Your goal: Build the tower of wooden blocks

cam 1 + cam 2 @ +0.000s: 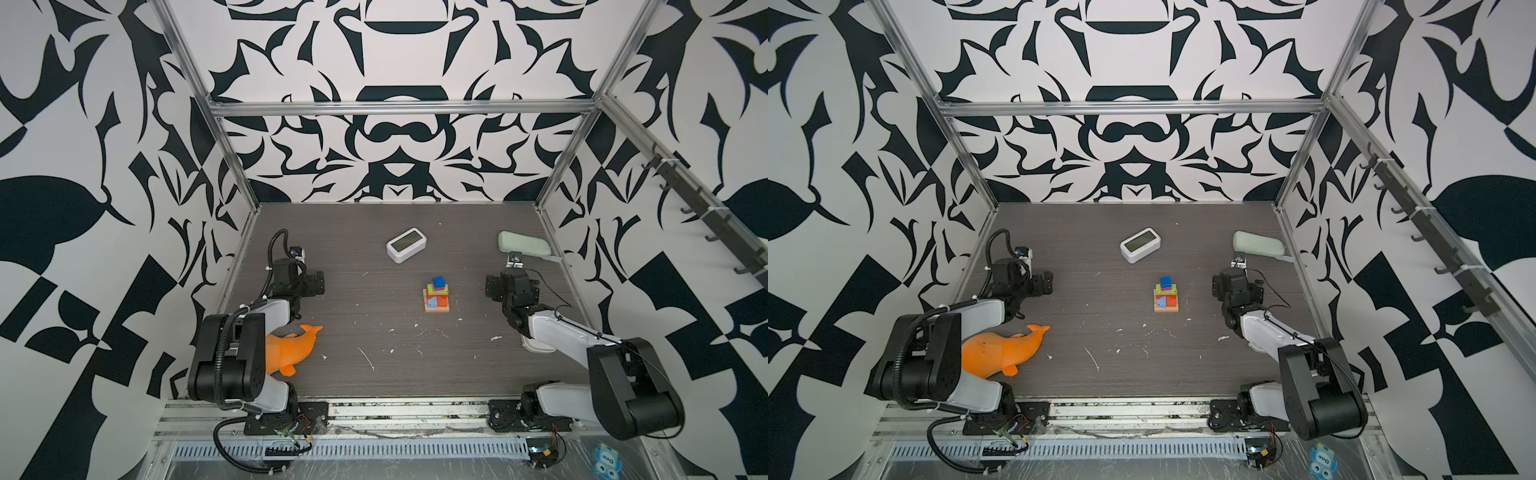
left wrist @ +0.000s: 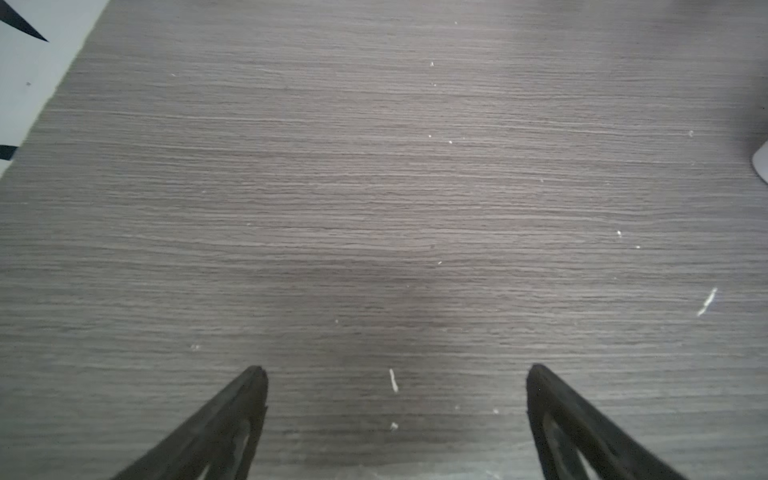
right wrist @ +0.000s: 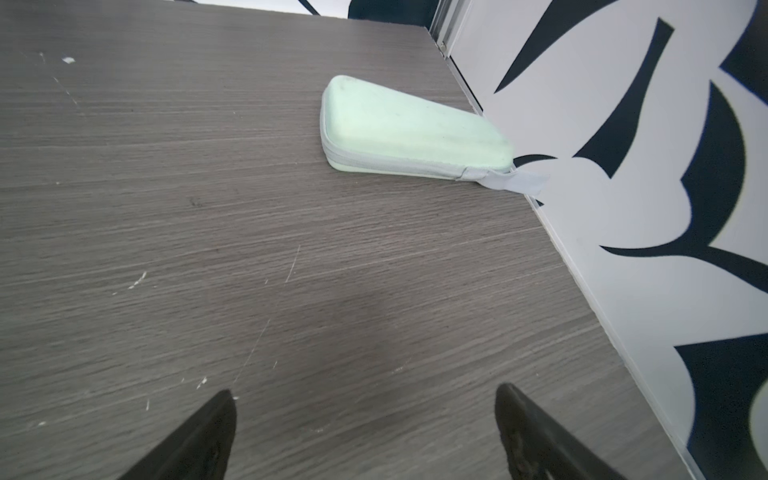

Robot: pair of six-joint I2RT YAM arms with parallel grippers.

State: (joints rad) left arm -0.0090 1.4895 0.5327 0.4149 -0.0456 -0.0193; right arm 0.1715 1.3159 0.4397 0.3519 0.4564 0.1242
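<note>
Bench (image 1: 374, 365) is lying beneath two folded arms: left arm (image 1: 274, 309) is crouching well left of the upright tower (image 1: 436, 296), right arm (image 1: 557, 332) nearer on its right. Left fingers (image 2: 253, 386) and right fingers (image 3: 220, 411) are gaping wide, gripping nothing.

You see only part of the orange dolphin toy (image 1: 293, 349) — the left arm (image 1: 232, 353) covers the rest. The tower (image 1: 436, 296) is small but can be made out piece by piece, the clock (image 1: 406, 244) display can't be read, and a white object (image 2: 763, 162) is cut off at the left wrist view's edge.
</note>
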